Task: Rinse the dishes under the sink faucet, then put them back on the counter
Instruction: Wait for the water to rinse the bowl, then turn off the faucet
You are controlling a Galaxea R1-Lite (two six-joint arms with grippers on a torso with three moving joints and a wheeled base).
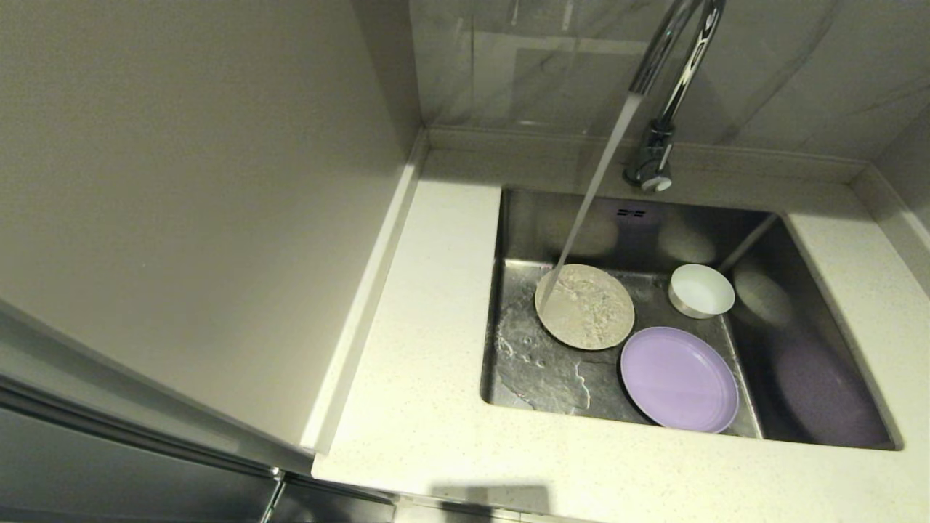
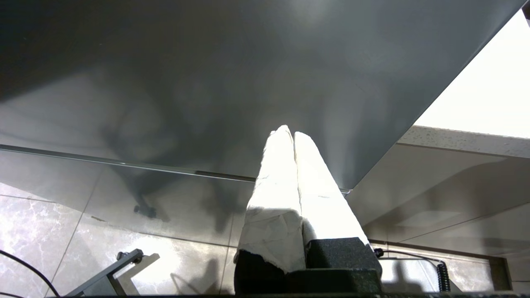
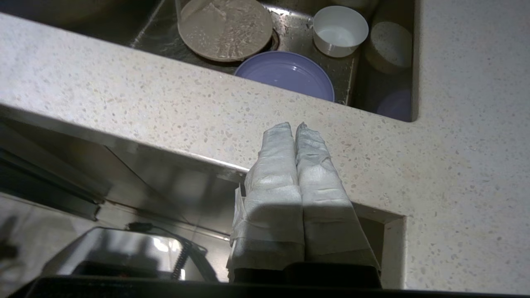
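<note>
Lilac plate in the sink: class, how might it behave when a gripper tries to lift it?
The lilac plate looks rigid and shallow, lying flat, so its low rim probably offers little grip. Water pooled on it suggests slipperiness. It seems to overlap the cream plate, which may shift.

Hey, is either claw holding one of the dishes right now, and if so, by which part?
Nothing is held. The left claw and right claw are both shut on nothing, away from the sink.
</note>
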